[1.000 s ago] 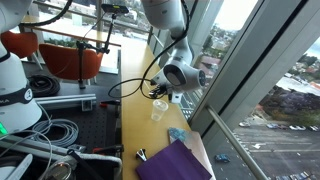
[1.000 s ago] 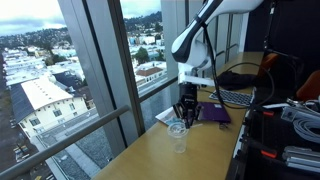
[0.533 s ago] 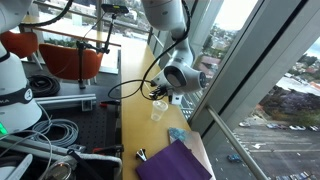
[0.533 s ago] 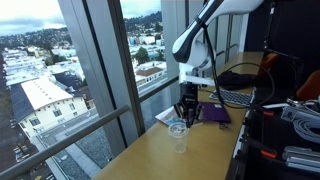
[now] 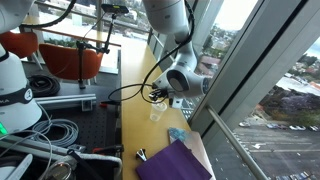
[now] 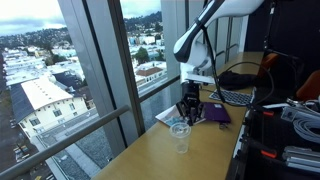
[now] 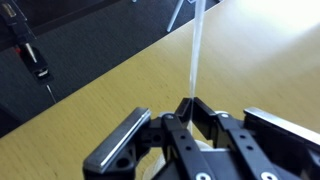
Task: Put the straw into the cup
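Observation:
The clear plastic cup [image 5: 158,111] stands upright on the wooden table, and it shows in both exterior views [image 6: 180,138]. My gripper [image 5: 157,95] hangs just above and beside the cup [image 6: 187,116]. In the wrist view the gripper [image 7: 187,104] is shut on the thin pale straw [image 7: 194,50], which sticks out straight from between the fingertips over the table top. The straw is too thin to make out in the exterior views. The cup is not clearly visible in the wrist view.
A purple folder [image 5: 175,162] lies on the table near the window [image 6: 215,112], with a small light-blue object [image 5: 177,134] between it and the cup. Glass window panes run along one table edge. Cables and equipment [image 5: 50,135] crowd the other side.
The arm has shifted slightly over the cup while holding the straw. The cup has shifted slightly, but the folder has not moved.

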You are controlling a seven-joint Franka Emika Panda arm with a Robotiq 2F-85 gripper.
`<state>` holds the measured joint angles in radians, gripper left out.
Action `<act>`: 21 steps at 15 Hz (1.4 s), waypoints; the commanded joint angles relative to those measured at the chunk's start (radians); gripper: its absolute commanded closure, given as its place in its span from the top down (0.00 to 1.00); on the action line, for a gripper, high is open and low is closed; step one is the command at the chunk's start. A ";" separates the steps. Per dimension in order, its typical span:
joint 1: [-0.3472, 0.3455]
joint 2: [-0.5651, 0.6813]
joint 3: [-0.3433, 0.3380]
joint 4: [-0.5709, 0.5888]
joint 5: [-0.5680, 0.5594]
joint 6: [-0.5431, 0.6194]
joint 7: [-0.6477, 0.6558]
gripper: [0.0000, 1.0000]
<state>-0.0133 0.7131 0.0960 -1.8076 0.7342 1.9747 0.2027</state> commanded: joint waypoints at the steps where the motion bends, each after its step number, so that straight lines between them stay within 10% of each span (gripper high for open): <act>1: -0.025 0.040 -0.004 0.063 0.027 -0.079 -0.017 0.02; 16: -0.112 0.261 -0.020 0.329 0.107 -0.330 0.003 0.02; 17: -0.113 0.273 -0.023 0.343 0.114 -0.336 0.006 0.35; 21: -0.116 0.307 -0.025 0.390 0.129 -0.357 0.014 0.56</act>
<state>-0.1270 0.9842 0.0785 -1.4823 0.8307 1.6677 0.2018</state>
